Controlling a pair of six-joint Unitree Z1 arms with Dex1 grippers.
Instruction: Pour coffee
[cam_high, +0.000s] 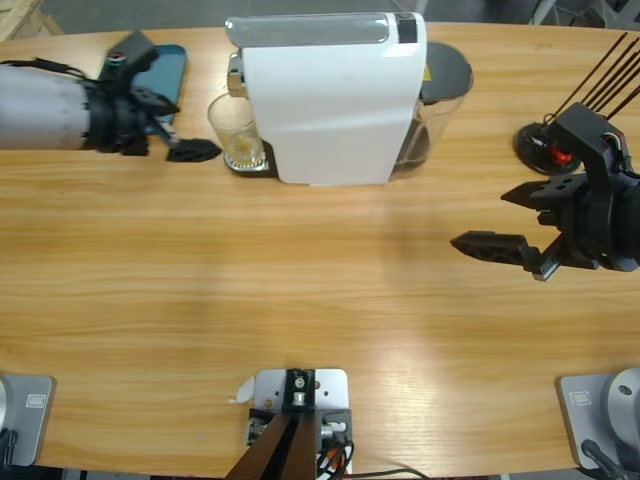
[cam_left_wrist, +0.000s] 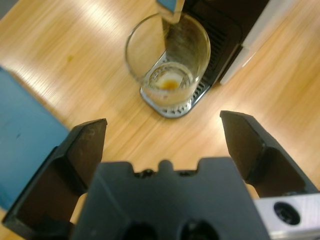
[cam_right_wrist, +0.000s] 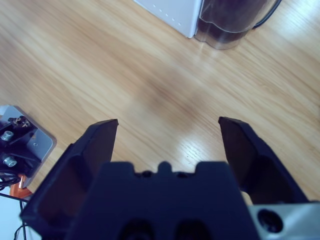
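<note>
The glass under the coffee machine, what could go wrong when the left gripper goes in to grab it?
The glass sits tight against the white coffee machine on its drip tray, so an open jaw of the left gripper might clip the machine. The tray's raised edge could tip the glass, spilling the little coffee inside.

Robot lab, rig-mounted wooden table (cam_high: 300, 290), coffee machine (cam_high: 330, 100)

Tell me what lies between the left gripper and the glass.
Only bare wooden table separates the open left gripper from the glass, as the left wrist view shows.
</note>
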